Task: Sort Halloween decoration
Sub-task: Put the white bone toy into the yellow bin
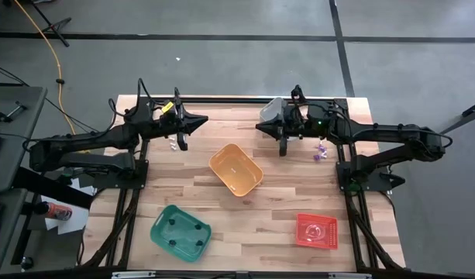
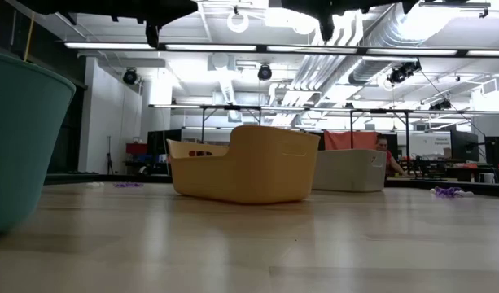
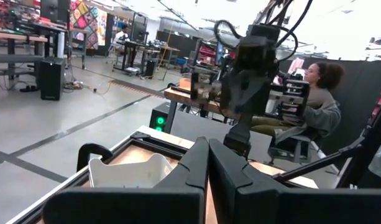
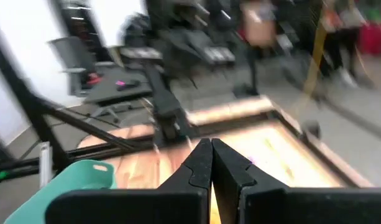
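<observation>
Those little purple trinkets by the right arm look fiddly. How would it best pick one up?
Probably from straight above. The purple trinkets lie low and flat on the table, so the right gripper would likely drop its fingers either side of one small piece and pinch its middle. Their exact shape is too small to tell.

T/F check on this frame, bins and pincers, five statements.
1. The orange bin sits near the table's middle. True.
2. The green bin holds several dark trinkets. True.
3. The red bin is at the far edge beside the grey bin. False: it sits at the near edge on the right arm's side, far from the grey bin.
4. The left pincer is wide open. False: its fingers are pressed together.
5. Purple trinkets lie inside the orange bin. False: they lie on the bare table near the right arm, while the right pincer is shut and empty.
</observation>
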Controlling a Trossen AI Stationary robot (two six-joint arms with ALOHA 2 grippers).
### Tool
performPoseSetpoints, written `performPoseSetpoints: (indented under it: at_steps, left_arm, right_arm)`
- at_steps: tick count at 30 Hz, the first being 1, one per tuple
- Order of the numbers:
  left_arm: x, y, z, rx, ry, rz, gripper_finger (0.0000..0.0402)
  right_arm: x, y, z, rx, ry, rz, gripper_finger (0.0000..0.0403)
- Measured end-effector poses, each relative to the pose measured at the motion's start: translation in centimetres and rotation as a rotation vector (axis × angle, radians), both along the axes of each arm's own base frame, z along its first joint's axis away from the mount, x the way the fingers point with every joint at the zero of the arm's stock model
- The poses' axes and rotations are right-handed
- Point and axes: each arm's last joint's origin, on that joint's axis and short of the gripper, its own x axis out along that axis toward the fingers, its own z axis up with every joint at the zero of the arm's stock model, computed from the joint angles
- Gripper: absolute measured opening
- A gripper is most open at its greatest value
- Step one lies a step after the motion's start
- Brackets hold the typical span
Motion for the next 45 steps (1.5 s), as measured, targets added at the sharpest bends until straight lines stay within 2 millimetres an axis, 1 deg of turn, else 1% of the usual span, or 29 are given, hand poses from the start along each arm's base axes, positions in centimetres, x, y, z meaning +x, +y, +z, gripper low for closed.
performPoseSetpoints:
  at_steps: [2,4,9,13,16,19,21,24,27,31,33,37,40,43,45]
  left_arm:
    - [0.0,0.0,0.0,0.000,0.001,0.000,0.0000]
    - [0.0,0.0,0.0,-0.001,0.002,0.000,0.0000]
    - [0.0,0.0,-0.2,-0.005,0.017,-0.001,0.0000]
    - [0.0,0.0,-0.2,-0.006,0.018,-0.001,0.0000]
    - [0.0,0.0,-0.2,-0.006,0.018,-0.001,0.0000]
    - [0.0,0.0,-0.2,-0.006,0.018,-0.001,0.0000]
    - [0.0,0.0,-0.2,-0.006,0.018,-0.001,0.0000]
    - [0.0,0.0,-0.2,-0.005,0.017,-0.001,0.0000]
    - [0.0,0.0,-0.2,-0.005,0.017,-0.001,0.0000]
    - [0.0,0.0,-0.2,-0.005,0.017,-0.001,0.0000]
    - [0.0,0.0,-0.2,-0.005,0.016,-0.001,0.0000]
    - [0.0,0.0,-0.2,0.010,0.020,0.007,0.0000]
    - [0.0,0.1,-0.2,0.010,0.019,0.020,0.0000]
    - [0.0,0.1,-0.1,0.010,0.018,0.021,0.0000]
    - [0.0,0.1,-0.1,0.010,0.016,0.021,0.0000]
  right_arm:
    - [-0.2,-0.3,-1.0,0.109,0.097,-0.081,0.0002]
    - [-0.7,-0.7,-2.5,0.202,0.245,-0.136,0.0002]
    - [-2.6,-0.6,-7.2,0.384,0.736,-0.238,0.0002]
    - [-4.5,-0.5,-10.0,0.508,1.093,-0.351,0.0002]
    - [-5.4,-0.9,-11.4,0.581,1.279,-0.441,0.0002]
    - [-5.6,-1.9,-12.7,0.588,1.406,-0.514,0.0002]
    - [-5.7,-2.6,-13.7,0.567,1.484,-0.518,0.0002]
    - [-5.7,-3.6,-14.9,0.549,1.581,-0.475,0.0002]
    - [-6.0,-4.1,-15.7,0.507,1.682,-0.420,0.0002]
    - [-6.8,-4.4,-16.3,0.365,1.788,-0.384,0.0001]
    - [-7.7,-4.2,-16.9,0.356,1.823,-0.356,0.0001]
    - [-9.7,-3.7,-18.6,0.384,1.851,-0.361,0.0000]
    - [-9.8,-4.1,-18.6,0.406,1.833,-0.385,0.0000]
    - [-9.7,-4.7,-18.4,0.363,1.820,-0.466,0.0000]
    - [-9.9,-5.0,-18.3,0.372,1.824,-0.489,0.0000]
